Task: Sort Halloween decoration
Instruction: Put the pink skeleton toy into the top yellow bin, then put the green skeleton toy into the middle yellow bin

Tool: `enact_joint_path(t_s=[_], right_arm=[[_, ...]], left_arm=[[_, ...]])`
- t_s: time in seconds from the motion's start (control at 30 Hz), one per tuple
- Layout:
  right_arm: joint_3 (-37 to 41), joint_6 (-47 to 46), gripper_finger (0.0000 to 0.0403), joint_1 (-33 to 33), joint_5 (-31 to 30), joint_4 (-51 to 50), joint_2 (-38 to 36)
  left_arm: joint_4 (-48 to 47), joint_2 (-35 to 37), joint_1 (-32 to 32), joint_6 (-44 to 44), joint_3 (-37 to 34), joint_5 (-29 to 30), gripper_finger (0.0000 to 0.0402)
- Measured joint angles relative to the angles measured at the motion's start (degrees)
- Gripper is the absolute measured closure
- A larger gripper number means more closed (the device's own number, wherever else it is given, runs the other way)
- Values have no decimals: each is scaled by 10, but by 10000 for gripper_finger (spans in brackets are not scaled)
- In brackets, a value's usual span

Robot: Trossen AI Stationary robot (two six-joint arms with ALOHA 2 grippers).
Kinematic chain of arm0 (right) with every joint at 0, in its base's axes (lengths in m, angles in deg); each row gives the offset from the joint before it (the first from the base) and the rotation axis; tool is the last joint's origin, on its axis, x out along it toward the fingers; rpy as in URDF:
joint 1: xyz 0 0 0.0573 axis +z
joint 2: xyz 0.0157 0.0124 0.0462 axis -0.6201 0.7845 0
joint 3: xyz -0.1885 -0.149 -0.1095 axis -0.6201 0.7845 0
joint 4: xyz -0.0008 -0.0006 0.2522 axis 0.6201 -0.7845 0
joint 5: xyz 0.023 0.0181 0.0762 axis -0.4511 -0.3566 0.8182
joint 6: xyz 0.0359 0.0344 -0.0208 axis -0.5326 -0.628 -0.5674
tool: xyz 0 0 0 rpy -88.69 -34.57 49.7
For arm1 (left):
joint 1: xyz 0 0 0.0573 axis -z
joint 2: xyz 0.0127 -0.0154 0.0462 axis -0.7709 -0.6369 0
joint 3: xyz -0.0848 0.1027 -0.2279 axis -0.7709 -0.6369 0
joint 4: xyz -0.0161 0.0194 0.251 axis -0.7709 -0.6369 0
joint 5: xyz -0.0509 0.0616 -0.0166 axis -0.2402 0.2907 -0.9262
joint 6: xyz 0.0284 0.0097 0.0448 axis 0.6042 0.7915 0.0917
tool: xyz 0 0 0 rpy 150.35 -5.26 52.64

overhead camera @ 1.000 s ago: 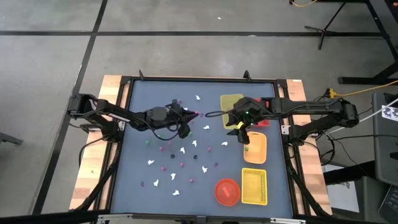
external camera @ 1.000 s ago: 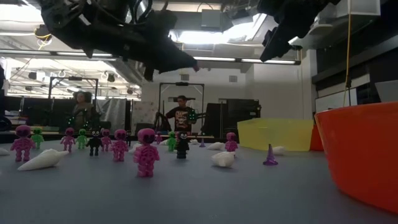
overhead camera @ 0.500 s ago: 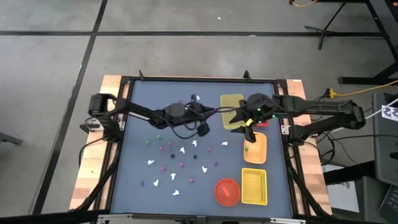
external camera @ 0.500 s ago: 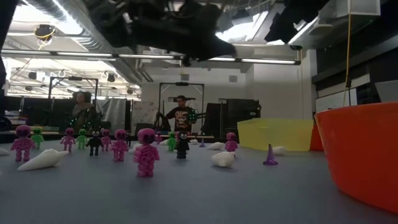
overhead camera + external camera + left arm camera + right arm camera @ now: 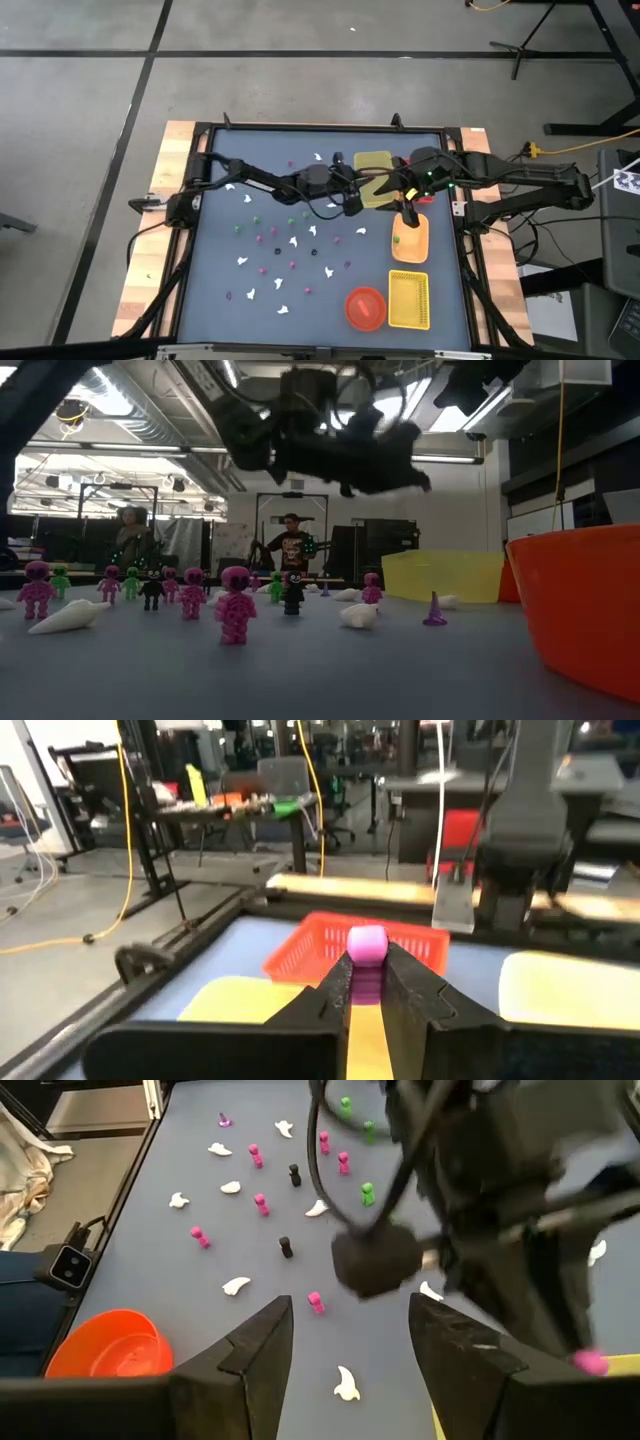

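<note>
Your left gripper (image 5: pixel 367 982) is clamped on a small pink plastic figure (image 5: pixel 366 944), upright between the fingertips, red mesh tray (image 5: pixel 305 948) just ahead (yellow tray (image 5: pixel 245 1000) beneath). Right gripper (image 5: pixel 350 1342) hangs open nearby.

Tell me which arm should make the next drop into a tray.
Left. The left gripper is shut on a pink figure, reaching toward the yellow tray and red tray. The right gripper has open, empty jaws.

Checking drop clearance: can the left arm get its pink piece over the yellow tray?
Likely yes: left end effector, shut on the pink piece, is at the yellow tray's edge; right end effector sits close by over the yellow tray's lower part.
</note>
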Motion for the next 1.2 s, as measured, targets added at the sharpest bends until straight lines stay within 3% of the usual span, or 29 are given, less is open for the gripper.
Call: enact_joint_path(t_s=[0.37,0.83,1.2], right_arm=[[0,0,205,0,0,0,0],[0,0,205,0,0,0,0],[0,0,205,0,0,0,1]], left_arm=[[-7,-37,0,0,10,4,376],[-13,-37,0,-1,10,5,268],[-18,-22,0,0,10,5,257]])
